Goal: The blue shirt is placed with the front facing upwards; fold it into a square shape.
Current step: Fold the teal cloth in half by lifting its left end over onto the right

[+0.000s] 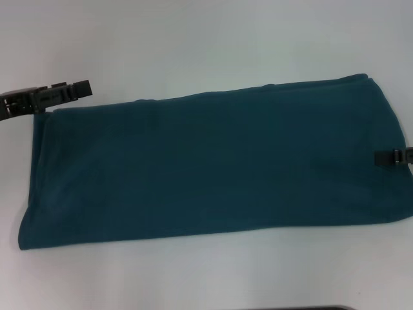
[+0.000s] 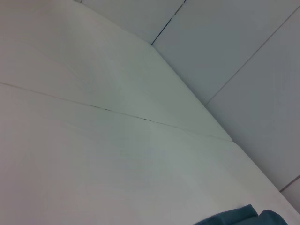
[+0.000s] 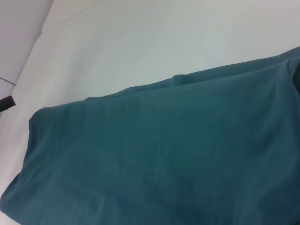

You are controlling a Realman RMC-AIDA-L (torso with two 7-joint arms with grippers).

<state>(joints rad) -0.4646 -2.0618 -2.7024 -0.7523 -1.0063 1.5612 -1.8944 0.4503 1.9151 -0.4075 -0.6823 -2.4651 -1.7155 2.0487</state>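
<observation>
The blue shirt (image 1: 213,168) lies flat on the white table as a long folded band running left to right, plain teal side up. My left gripper (image 1: 80,90) hovers just beyond the shirt's far-left corner, beside the cloth edge. At the picture's right edge, my right gripper (image 1: 395,157) sits over the shirt's right end. The right wrist view is mostly filled by the blue shirt (image 3: 164,154), with the left gripper (image 3: 5,102) showing small beyond its far end. Only a corner of the blue shirt (image 2: 243,218) shows in the left wrist view.
The white table (image 1: 193,45) stretches beyond the shirt on the far side, and a narrower strip (image 1: 193,278) runs in front of it. Thin seams cross the white surface (image 2: 117,112) in the left wrist view. A dark edge (image 1: 322,308) shows at the near bottom.
</observation>
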